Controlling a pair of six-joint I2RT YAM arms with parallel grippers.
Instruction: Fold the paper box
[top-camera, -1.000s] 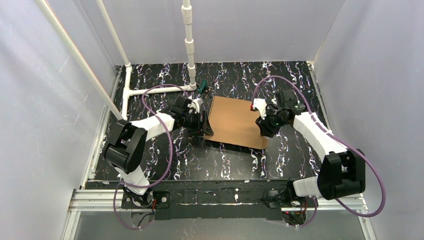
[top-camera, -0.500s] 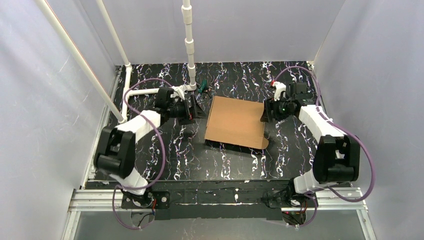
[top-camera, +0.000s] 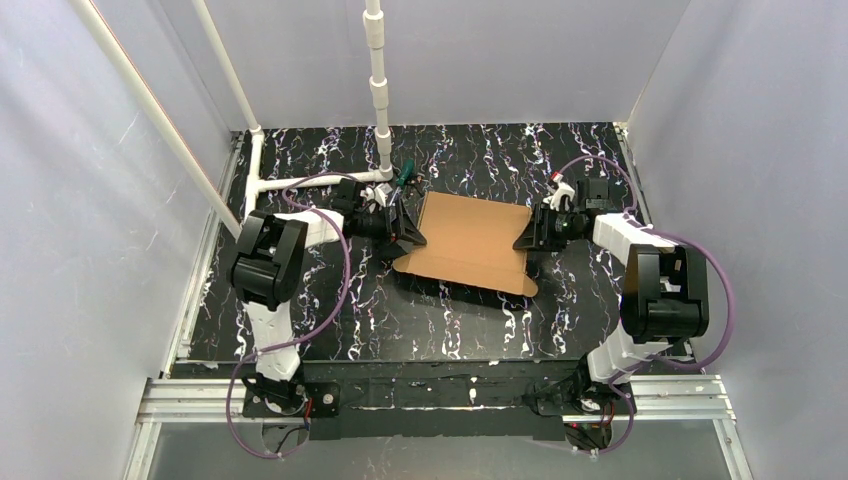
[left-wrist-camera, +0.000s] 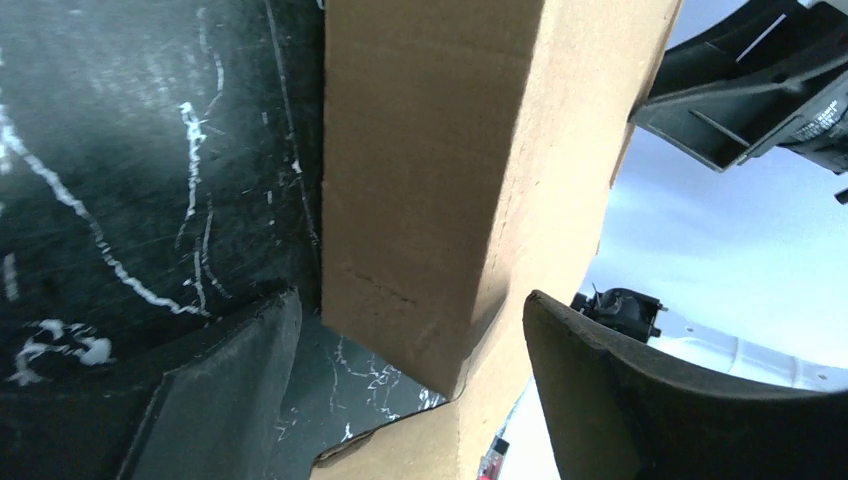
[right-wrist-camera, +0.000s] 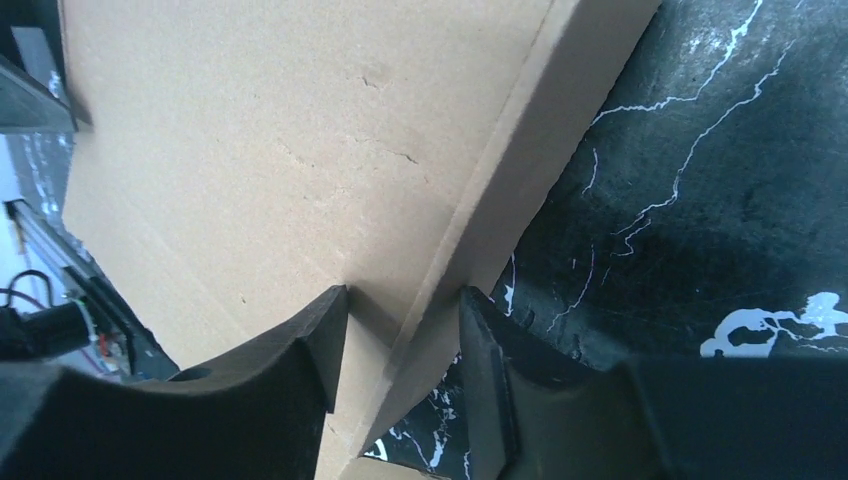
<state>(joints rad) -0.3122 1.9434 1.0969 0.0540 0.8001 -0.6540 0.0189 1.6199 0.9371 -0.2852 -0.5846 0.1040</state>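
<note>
The paper box (top-camera: 470, 240) lies with its lid down but its front flap not tucked in, as far as I can see, on the worktop (top-camera: 400, 330), about midway between the two arms and toward the far side. Its near-left corner appears slightly raised, with shadow beneath it.

The left gripper (left-wrist-camera: 410, 300) straddles the box's left side wall. Its jaws stand wide apart, and a sliver of worktop shows between one finger (left-wrist-camera: 230, 390) and the cardboard, so I read this as not clamped. The right gripper (right-wrist-camera: 402, 300) is about half open around the right-hand edge of the box, with worktop showing between its fingers.

Risks, in my judgement:
- If only one side is gripped, any pull from the right could skid or swing the box on the smooth worktop.
- The right gripper sits around an edge, which could crease or tear under a hard squeeze.
- If the left jaws close off-square on the corner, they could crush the wall or spring the lid.

The box is plain brown corrugated cardboard, matte and fibrous, with scored fold lines and faint hairline scuffs. It forms a shallow rectangle. The finger pads are black, matte and tapered. The worktop is glossy black, veined with white.
</note>
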